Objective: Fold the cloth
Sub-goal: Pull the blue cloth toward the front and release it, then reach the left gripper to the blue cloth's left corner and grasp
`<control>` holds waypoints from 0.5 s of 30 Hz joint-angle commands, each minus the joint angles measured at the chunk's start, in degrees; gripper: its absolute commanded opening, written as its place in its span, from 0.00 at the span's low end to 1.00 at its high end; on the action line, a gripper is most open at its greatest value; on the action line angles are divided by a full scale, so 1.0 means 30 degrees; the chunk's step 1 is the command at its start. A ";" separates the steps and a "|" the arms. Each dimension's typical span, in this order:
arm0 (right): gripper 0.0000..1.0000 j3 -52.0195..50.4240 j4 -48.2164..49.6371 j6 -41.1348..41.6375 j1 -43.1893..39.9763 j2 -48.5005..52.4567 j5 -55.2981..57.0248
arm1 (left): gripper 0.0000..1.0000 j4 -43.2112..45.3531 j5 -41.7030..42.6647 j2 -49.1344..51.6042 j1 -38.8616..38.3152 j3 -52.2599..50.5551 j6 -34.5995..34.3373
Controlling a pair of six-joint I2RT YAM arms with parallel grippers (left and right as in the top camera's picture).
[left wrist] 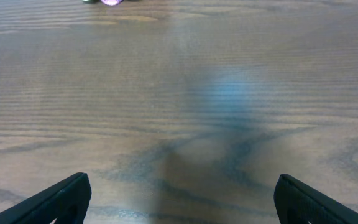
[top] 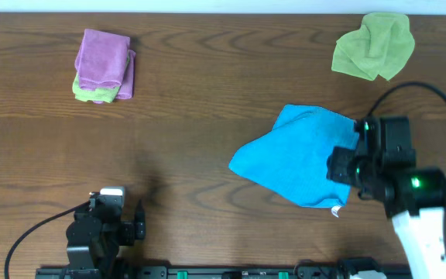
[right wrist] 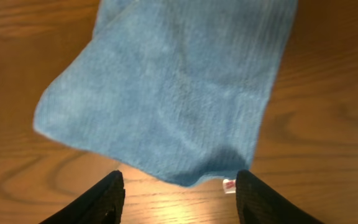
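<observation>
**Right end effector (right wrist: 179,193) open at the near hem of the blue cloth**

Your right end effector's fingers stand spread, holding nothing, with the hem of the blue cloth (right wrist: 173,93) just ahead of the gap between them. A small white label (right wrist: 229,185) peeks out at the corner by the right-hand finger. The left end effector (left wrist: 182,196) is open too, hanging over bare worktop (left wrist: 179,93), well apart from the cloth.

The cloth lies on the right half of the worktop, under and just beside your right arm. It is not flat: soft ridges show near its far edge. From overhead its long axis seems to run roughly side to side, slightly tilted, with a blunt corner pointing towards the middle of the worktop.

For a clean fold, I would pinch at the label corner rather than mid-hem, catching one layer only. Carry it along the long axis towards that blunt corner, keeping it low so the fabric rolls over without dragging. Bringing the left arm in to pin the far corner would probably help.
</observation>
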 commanded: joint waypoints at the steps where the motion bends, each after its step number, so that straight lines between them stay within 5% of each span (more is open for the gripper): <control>1: 0.56 -0.1967 -0.0080 0.0058 -0.0248 -0.1974 -0.1931 | 0.95 0.0015 -0.0058 -0.0095 -0.0095 -0.0044 0.0321; 4: 0.56 -0.3956 -0.0044 0.0248 -0.0248 -0.4539 -0.3461 | 0.95 0.0758 0.0073 -0.0095 -0.0095 -0.0029 0.0073; 10: 0.58 -0.5144 -0.0146 0.1428 -0.0248 -0.7803 -0.3934 | 0.95 0.3534 0.5799 0.0860 -0.0095 0.0321 -0.1800; 15: 0.59 -0.5202 -0.0080 0.1552 -0.0248 -0.7868 -0.3694 | 0.95 0.3519 0.8794 0.6390 -0.0095 0.2834 -0.2266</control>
